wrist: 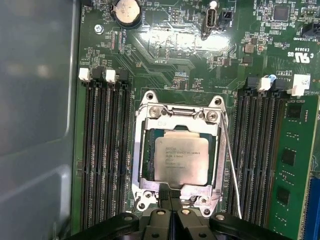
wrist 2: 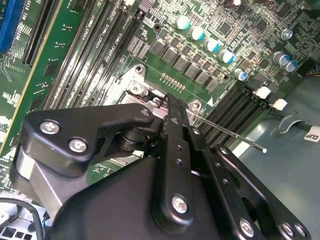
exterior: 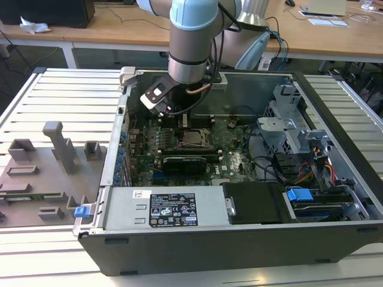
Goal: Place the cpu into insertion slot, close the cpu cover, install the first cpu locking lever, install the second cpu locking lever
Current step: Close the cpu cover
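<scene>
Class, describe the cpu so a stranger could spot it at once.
Inside the open computer case, find the green board. Between its two banks of long black slots sits a metal-rimmed socket. The cpu is the only pale silvery square, lying in it.

We see a silver-grey cylindrical robot arm (exterior: 190, 60) with pale blue joint caps (exterior: 194, 15), a black-and-white camera box (exterior: 157, 95) and looped black and copper cables (exterior: 194, 91) at its wrist; the matte black gripper (wrist 2: 169, 107) carries silver screws (wrist 2: 179, 203) along its linkages
</scene>
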`<state>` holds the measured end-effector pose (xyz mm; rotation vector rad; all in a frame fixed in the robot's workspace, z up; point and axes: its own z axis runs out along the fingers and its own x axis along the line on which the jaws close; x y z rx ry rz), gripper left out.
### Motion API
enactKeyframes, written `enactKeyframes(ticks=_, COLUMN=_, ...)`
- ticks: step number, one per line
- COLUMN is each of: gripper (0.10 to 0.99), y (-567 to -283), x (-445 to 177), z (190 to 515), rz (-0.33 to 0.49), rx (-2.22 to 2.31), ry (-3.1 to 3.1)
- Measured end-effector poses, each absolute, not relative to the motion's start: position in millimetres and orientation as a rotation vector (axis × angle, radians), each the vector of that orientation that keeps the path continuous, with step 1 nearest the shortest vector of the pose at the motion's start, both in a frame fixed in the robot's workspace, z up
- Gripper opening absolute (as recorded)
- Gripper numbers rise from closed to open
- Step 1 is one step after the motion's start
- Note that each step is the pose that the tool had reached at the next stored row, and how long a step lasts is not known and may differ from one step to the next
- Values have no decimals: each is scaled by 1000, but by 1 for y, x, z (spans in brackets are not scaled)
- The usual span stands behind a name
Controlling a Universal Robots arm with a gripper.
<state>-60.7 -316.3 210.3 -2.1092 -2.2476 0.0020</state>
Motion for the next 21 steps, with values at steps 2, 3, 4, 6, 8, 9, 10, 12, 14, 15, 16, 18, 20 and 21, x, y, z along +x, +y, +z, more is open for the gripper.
enactKeyframes(ticks=2, gripper=106, y=-316, x=-61, z=215, rz=3, rx=-2109, ry=-2248)
enactKeyframes(ticks=3, gripper=106, y=-316, x=-61, z=216, rz=3, rx=-2109, ry=-2248)
enactKeyframes(ticks=4, gripper=106, y=-317, x=-61, z=216, rz=3, rx=-2108, ry=-2248)
enactKeyframes(ticks=6, gripper=106, y=-319, x=-61, z=214, rz=4, rx=-2108, ry=-2247)
enactKeyframes(ticks=8, gripper=106, y=-319, x=-61, z=211, rz=5, rx=-2107, ry=-2246)
enactKeyframes(ticks=9, gripper=106, y=-320, x=-61, z=210, rz=5, rx=-2107, ry=-2246)
enactKeyframes(ticks=10, gripper=106, y=-320, x=-61, z=210, rz=5, rx=-2107, ry=-2245)
enactKeyframes(ticks=12, gripper=106, y=-320, x=-61, z=208, rz=5, rx=-2106, ry=-2245)
enactKeyframes(ticks=14, gripper=106, y=-320, x=-59, z=207, rz=7, rx=-2104, ry=-2245)
enactKeyframes(ticks=15, gripper=106, y=-320, x=-57, z=207, rz=6, rx=-2103, ry=-2245)
enactKeyframes(ticks=16, gripper=106, y=-320, x=-55, z=207, rz=6, rx=-2103, ry=-2245)
enactKeyframes(ticks=18, gripper=106, y=-320, x=-46, z=206, rz=5, rx=-2099, ry=-2242)
enactKeyframes(ticks=20, gripper=106, y=-320, x=-37, z=206, rz=5, rx=-2094, ry=-2238)
enactKeyframes(ticks=21, gripper=106, y=-320, x=-33, z=206, rz=6, rx=-2093, ry=-2237)
